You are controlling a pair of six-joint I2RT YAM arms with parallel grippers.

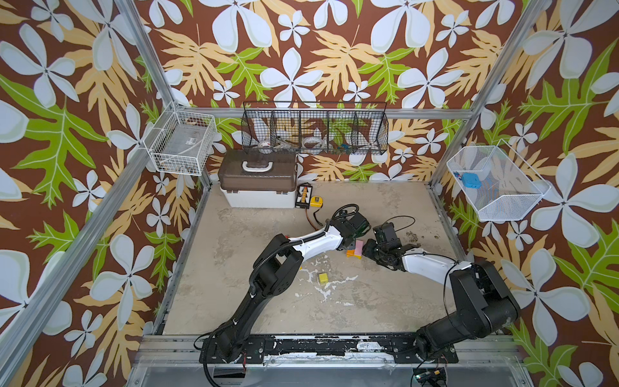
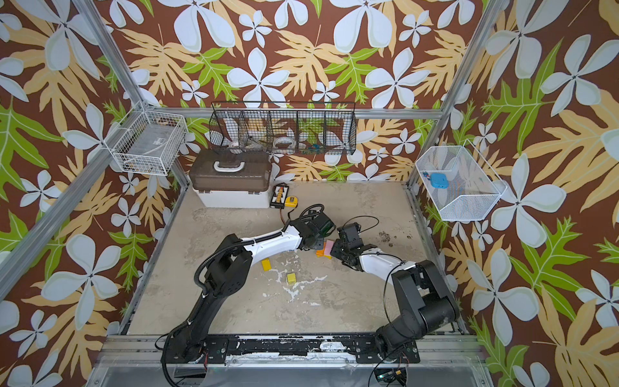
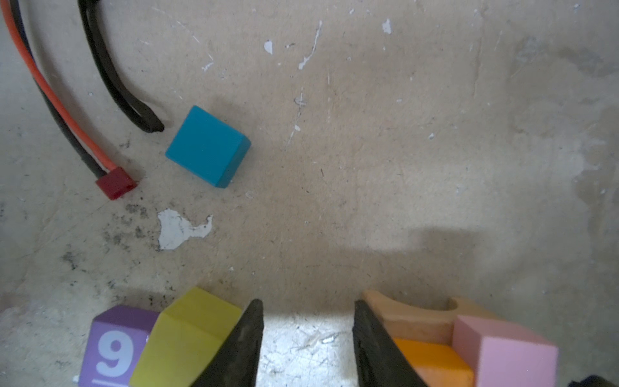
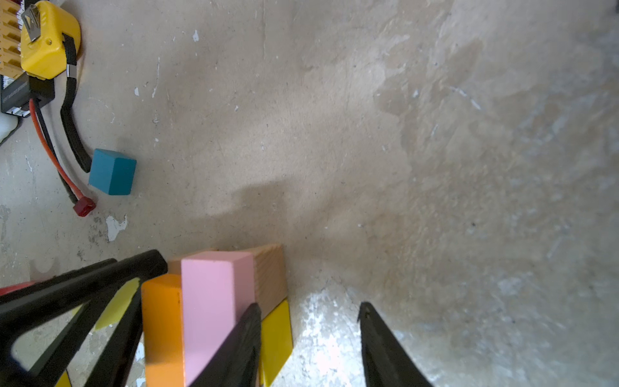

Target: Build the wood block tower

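**Two parted grippers flank a low tower**

In both top views the tower [image 1: 355, 249] sits just right of the frame's centre on the table [image 1: 368, 301], hemmed in by the two gripper heads. It is a low cluster: a pink bar [image 4: 214, 301] and an orange bar [image 4: 162, 321] side by side, a tan block [image 4: 268, 278] behind them, and a yellow base [image 4: 276, 338] underneath. The left wrist view shows an arched cut-out in the tan piece.

The left gripper [image 3: 307, 303] has its jaws a moderate way apart with only bare table between them, so it holds nothing. One finger lies just beside the orange and tan pieces. The other lies beside a yellow-green block [image 3: 187, 335], which abuts a purple block [image 3: 114, 348] marked with a white "9". I cannot tell whether either finger touches these blocks.

The right gripper [image 4: 310, 304] is likewise parted and empty — one finger close against the pink bar's side, the other over bare table.

Other blocks lie loose. In the top views a yellow cube [image 1: 323, 278] sits below centre, well apart from the tower. A yellow block [image 2: 267, 264] peeks out from under the left forearm, left of centre. A teal cube [image 3: 207, 145] lies near a red plug [image 3: 115, 184]. The toolbox [image 1: 258, 181] stands upper centre-left — the tape measure [image 1: 315, 201] is just to its right.
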